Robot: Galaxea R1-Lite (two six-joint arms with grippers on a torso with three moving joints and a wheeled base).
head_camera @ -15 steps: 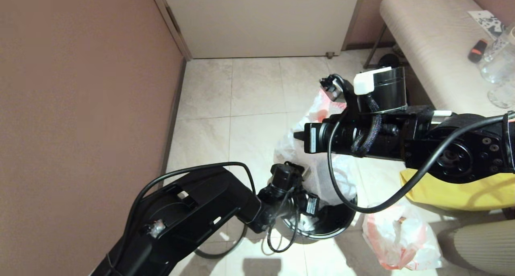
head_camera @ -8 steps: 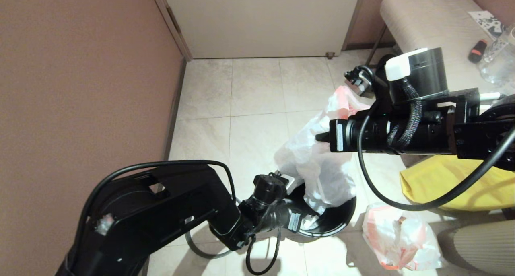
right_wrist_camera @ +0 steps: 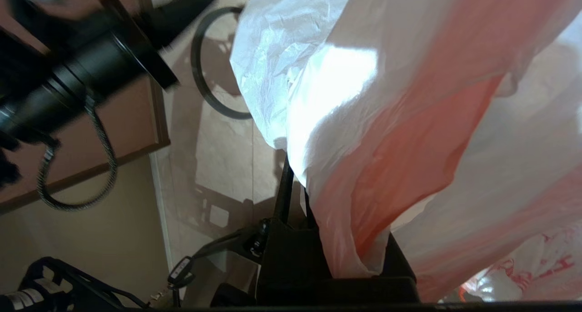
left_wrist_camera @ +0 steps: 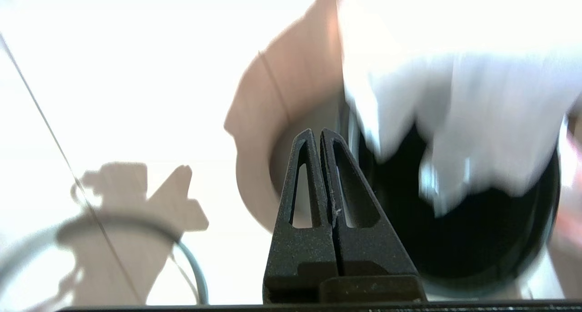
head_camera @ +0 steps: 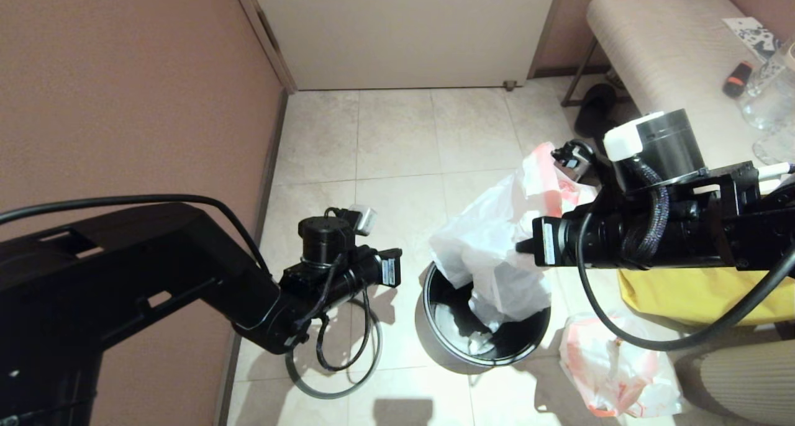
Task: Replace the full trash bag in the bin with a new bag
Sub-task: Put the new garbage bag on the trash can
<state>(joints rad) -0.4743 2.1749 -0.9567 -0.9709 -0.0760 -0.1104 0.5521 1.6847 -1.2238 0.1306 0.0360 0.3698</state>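
Nearest the camera, at about five o'clock from the bin, the full trash bag [head_camera: 615,370] slumps on the pale tiled floor [head_camera: 397,140]: lumpy, crinkled translucent white film with pink showing along its hem. Just past it at three o'clock a yellow cloth tote [head_camera: 695,295] lies soft and creased. At seven o'clock from the bin a thin grey hoop rim [head_camera: 329,385] lies flat on the tiles, apart from the bin and partly under the left arm.

The bin [head_camera: 435,339] is a small round bucket with glossy black walls. The lower end of the new bag [head_camera: 490,252] hangs down into its mouth, thin, wrinkled, milky white; the rest rises out toward one o'clock, with a pink hem [head_camera: 540,171] at the top.

The right gripper [head_camera: 520,246] reaches in level from three o'clock, its fingers [right_wrist_camera: 285,184] pinched closed on a fold of the new bag. The left gripper [left_wrist_camera: 320,134] sits at nine o'clock from the bin, just beside its wall; its black, hollow wedge-shaped fingers are pressed together with nothing between them.

Farther off, at one o'clock, a beige ribbed bench surface [head_camera: 658,47] carries clear glassware [head_camera: 770,97] and a small black-and-orange item [head_camera: 736,78]. A pale door [head_camera: 404,28] stands at twelve o'clock, with a matt brown wall [head_camera: 124,84] on the left.
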